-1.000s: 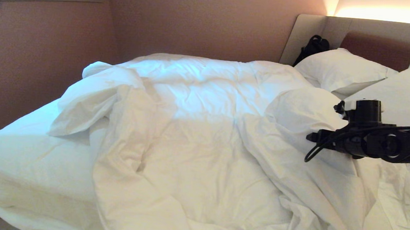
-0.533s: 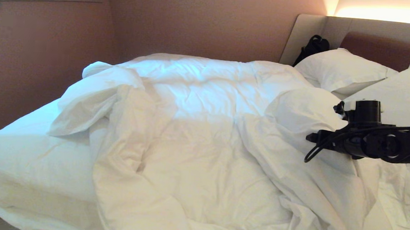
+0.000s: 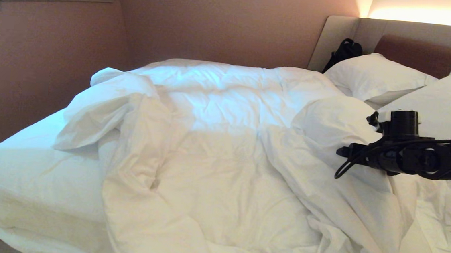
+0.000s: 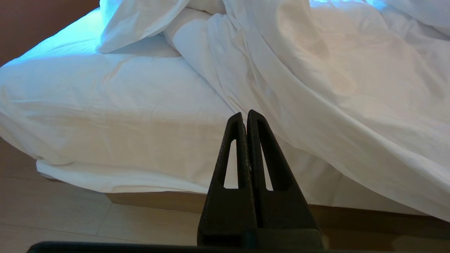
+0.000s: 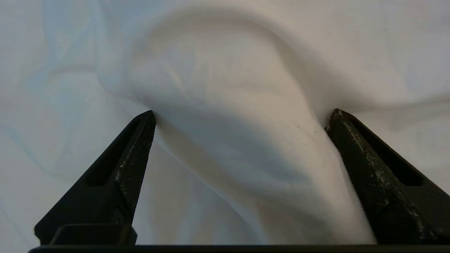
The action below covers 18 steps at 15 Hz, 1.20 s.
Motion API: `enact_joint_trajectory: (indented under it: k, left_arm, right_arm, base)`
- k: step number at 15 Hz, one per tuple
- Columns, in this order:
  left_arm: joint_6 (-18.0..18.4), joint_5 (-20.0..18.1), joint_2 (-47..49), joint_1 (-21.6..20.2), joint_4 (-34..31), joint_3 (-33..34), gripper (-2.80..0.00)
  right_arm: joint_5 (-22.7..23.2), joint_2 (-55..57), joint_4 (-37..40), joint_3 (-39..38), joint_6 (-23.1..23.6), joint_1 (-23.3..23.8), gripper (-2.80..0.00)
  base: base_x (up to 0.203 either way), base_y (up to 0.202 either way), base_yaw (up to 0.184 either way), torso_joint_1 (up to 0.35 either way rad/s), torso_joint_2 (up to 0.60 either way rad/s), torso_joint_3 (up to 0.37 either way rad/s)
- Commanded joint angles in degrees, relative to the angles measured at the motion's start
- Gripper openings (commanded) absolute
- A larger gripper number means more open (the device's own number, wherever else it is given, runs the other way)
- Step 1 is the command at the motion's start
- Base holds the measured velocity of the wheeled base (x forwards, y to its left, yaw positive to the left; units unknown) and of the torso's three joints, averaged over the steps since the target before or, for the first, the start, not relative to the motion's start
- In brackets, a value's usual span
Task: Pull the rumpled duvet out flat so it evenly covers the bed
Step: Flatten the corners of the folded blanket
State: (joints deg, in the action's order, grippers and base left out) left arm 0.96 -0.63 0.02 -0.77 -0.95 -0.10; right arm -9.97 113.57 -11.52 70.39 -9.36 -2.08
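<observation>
The duvet [image 3: 215,150] lies rumpled across the bed [image 3: 25,167], bunched toward the right and folded back at the near left corner, where bare sheet shows. My right arm [image 3: 404,156] reaches in from the right over a puffy hump of duvet near the pillows. My right gripper [image 5: 242,112] is open wide, both fingertips [image 5: 147,121] pressed into the duvet [image 5: 232,88] with a raised fold between them. My left gripper [image 4: 245,114] is shut on nothing, low beside the bed's near edge, pointing at the mattress side and the hanging duvet [image 4: 334,88].
Two white pillows [image 3: 374,74] [image 3: 449,100] lean on the padded headboard [image 3: 428,54], with a black bag [image 3: 344,51] in the corner. Walls close off the far and left sides. The tan bed base [image 4: 158,198] meets the pale floor [image 4: 52,218].
</observation>
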Motion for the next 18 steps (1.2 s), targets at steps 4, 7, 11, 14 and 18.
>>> enact_joint_trajectory:
  k: [4, 7, 11, 14, 18]
  left_arm:
    - [0.0, -0.02, -0.02, -0.02, -0.02, 0.01, -2.8]
    - [0.0, -0.07, -0.02, -0.02, -0.02, 0.01, -2.8]
    - [0.0, -0.07, -0.02, -0.02, -0.02, 0.01, -2.8]
    - [0.0, -0.07, -0.02, -0.02, -0.02, 0.01, -2.8]
    - [0.0, -0.07, -0.02, -0.02, -0.02, 0.01, -2.8]
  right_arm:
    - [-0.05, -0.01, -0.08, 0.01, -0.04, -0.02, -2.8]
    - [-0.05, -0.01, -0.08, 0.01, -0.04, -0.02, -2.8]
    - [-0.05, 0.25, -0.08, 0.01, -0.04, -0.11, -2.8]
    - [-0.05, 0.25, -0.08, 0.01, 0.02, -0.11, -2.8]
    - [-0.05, 0.25, -0.08, 0.01, 0.05, -0.11, -2.8]
  base:
    - [0.0, 0.0, 0.0, 0.0, 0.0, 0.0]
    - [0.0, 0.0, 0.0, 0.0, 0.0, 0.0]
    - [0.0, 0.0, 0.0, 0.0, 0.0, 0.0]
    - [0.0, 0.0, 0.0, 0.0, 0.0, 0.0]
    - [0.0, 0.0, 0.0, 0.0, 0.0, 0.0]
